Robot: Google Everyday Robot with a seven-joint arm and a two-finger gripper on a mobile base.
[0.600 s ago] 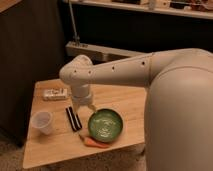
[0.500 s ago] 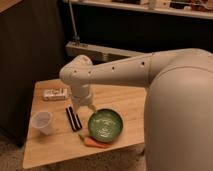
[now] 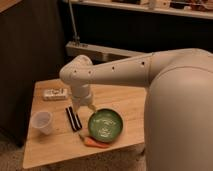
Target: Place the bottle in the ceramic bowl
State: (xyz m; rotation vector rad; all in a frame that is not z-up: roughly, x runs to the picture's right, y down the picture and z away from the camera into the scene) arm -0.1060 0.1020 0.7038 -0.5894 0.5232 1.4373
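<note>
**No visible change: bottle not yet picked up**

Across the last half-second, nothing in the scene shifts. The arm [image 3: 117, 72] holds the same pose and every object lies where it did. For the task this means no progress. The bottle [image 3: 55, 93] lies on its side at the upper left of the table [image 3: 55, 148], well apart from the bowl [image 3: 106, 125], which sits at the lower centre of the frame with no bottle in it. The grasp appears yet to be made, so both the pick and the placing are judged to be ahead.

The arm reaches in from the robot's large pale body at the right, runs leftward across the middle of the frame, and bends down at a rounded joint. From there the wrist points at the table. The gripper [image 3: 88, 106] hangs well clear of the table, over its centre, just above and left of the bowl and to the right of the bottle, with nothing seen in it. It is partly open.

A cup [image 3: 42, 121] stands at the left edge. A dark bar [image 3: 73, 118] lies between the cup and the bowl. An orange item [image 3: 95, 143] lies against the bowl's lower rim.
</note>
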